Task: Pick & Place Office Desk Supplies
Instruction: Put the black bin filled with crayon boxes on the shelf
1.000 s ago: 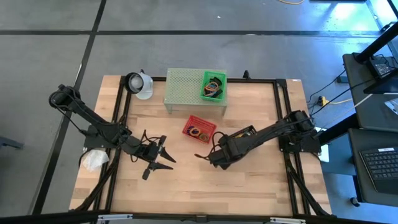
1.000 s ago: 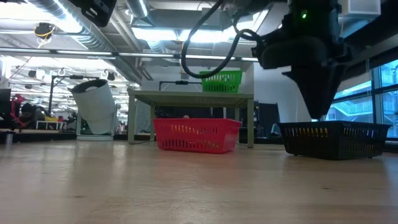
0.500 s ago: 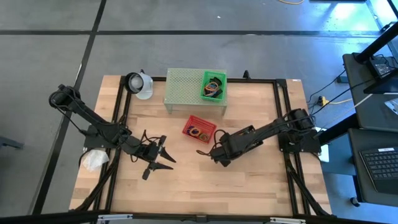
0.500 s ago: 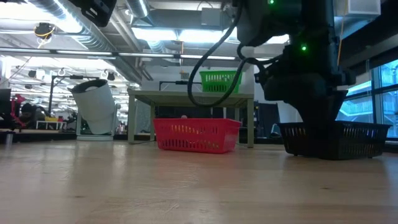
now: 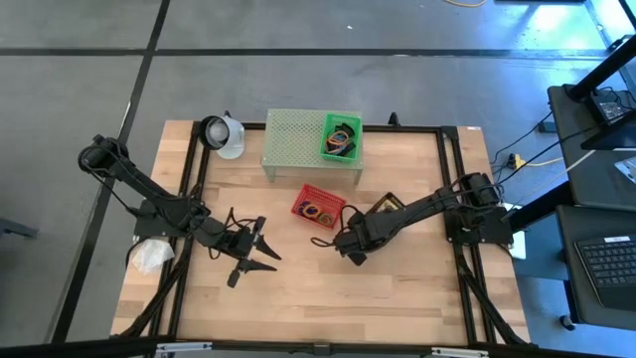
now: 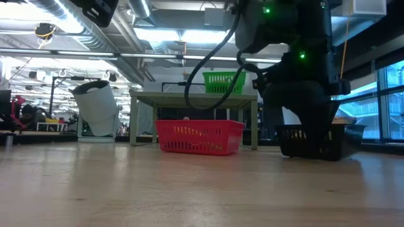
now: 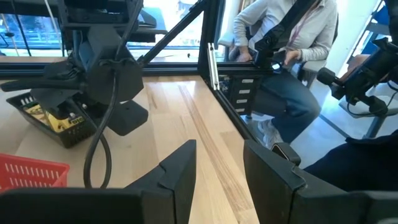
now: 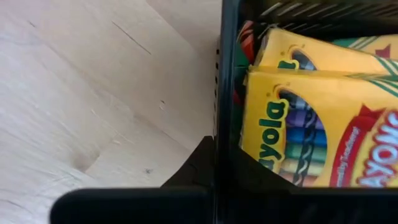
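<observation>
The table (image 5: 397,288) is pale wood planking with a dark frame along its edges, standing on a grey floor (image 5: 79,89) crossed by dark lines. Nearest the front edge, the left gripper (image 5: 260,254) hovers over bare wood left of centre with its fingers (image 7: 180,165) spread apart and nothing between them; a white wad (image 5: 151,256) lies at the table's left edge beside that arm. Toward the middle, the right gripper (image 5: 343,239) is clamped shut on the rim of a black basket (image 6: 312,140), which sits tilted under the arm, just right of a red basket (image 5: 317,207). The right wrist view looks down into the black basket at at least three crayon boxes (image 8: 311,134), yellow with green trim, lying side by side; their lettering is cut off, showing only "ayola" and "AYONS" on the nearest. The red basket holds several orange, blue and dark loops, too small to count. Behind it a pale green perforated shelf (image 5: 293,139) carries a green basket (image 5: 341,137) with more such pieces, and a white-and-black object (image 5: 221,132) stands at the far left corner. Beyond the table the low view shows ceiling ducts and strip lights, and the left wrist view shows windows and a seated person (image 7: 283,56) in a light top and jeans.
</observation>
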{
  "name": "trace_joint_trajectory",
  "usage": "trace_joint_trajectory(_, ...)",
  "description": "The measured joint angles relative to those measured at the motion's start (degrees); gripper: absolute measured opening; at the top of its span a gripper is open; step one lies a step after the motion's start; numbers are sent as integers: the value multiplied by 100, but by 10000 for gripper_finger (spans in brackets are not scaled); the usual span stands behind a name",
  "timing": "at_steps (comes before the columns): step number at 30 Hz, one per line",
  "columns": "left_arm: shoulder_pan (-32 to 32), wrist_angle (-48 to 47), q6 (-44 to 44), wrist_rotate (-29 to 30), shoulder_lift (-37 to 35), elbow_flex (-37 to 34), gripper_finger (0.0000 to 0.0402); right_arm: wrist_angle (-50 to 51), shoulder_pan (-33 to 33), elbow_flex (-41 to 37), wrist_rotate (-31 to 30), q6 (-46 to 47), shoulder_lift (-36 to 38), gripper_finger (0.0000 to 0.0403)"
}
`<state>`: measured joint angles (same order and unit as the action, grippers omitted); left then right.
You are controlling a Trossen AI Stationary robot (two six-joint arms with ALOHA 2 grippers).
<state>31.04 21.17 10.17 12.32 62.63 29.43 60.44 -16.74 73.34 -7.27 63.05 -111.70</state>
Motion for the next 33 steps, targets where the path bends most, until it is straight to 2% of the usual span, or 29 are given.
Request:
trace_joint_trajectory(14,1,-26,0,0,0,0,127,165,-389,9,213,440,73,2)
trace_joint_trajectory(18,1,-30,2,0,0,0,127,344,-610,7,210,778,371,1)
trace_joint_trajectory(22,1,-39,2,0,-2,0,127,394,-817,13,-46,1007,711,1)
trace_joint_trajectory(26,1,-27,15,0,-63,0,127,825,-969,361,-271,858,833,1)
trace_joint_trajectory(33,106,-86,129,0,-216,0,127,1782,-1145,1502,-897,83,844,0)
